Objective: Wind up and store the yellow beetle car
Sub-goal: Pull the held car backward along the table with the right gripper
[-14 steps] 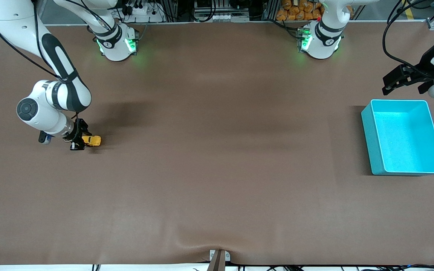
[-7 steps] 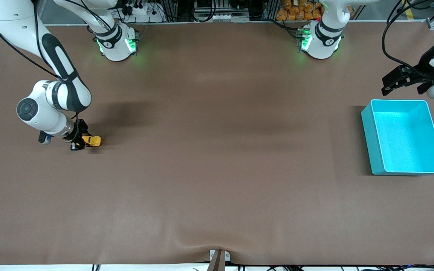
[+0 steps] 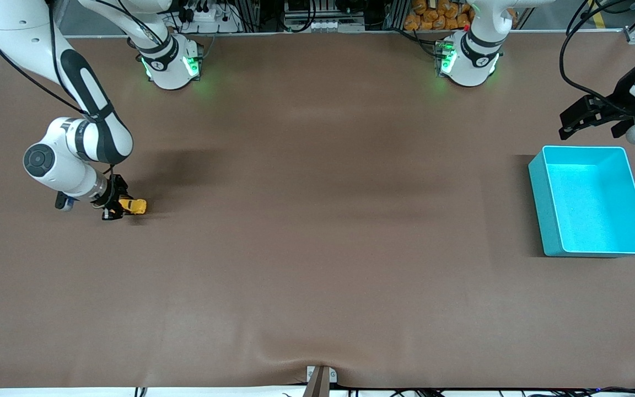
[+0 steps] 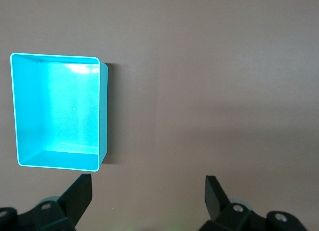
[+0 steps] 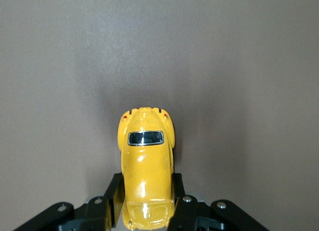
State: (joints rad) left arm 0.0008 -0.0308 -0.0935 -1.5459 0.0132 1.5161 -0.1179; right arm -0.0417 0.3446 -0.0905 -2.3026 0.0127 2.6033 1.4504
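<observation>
The yellow beetle car [image 3: 134,206] is low at the brown mat near the right arm's end of the table. My right gripper [image 3: 113,208] is shut on it. In the right wrist view the car [image 5: 146,161] sticks out from between the fingers [image 5: 114,191], which press on both its sides. The teal bin [image 3: 541,204] stands at the left arm's end of the table and holds nothing. My left gripper [image 3: 571,124] is open and empty in the air beside the bin's edge that is farther from the front camera. In the left wrist view the gripper [image 4: 147,183] shows with the bin [image 4: 102,111].
The brown mat [image 3: 317,231] covers the whole table. The two arm bases [image 3: 171,63] stand along the edge farthest from the front camera. A small clamp [image 3: 320,377] sits at the mat's nearest edge.
My right gripper and the car have hardly moved. The left arm has hardly moved.
</observation>
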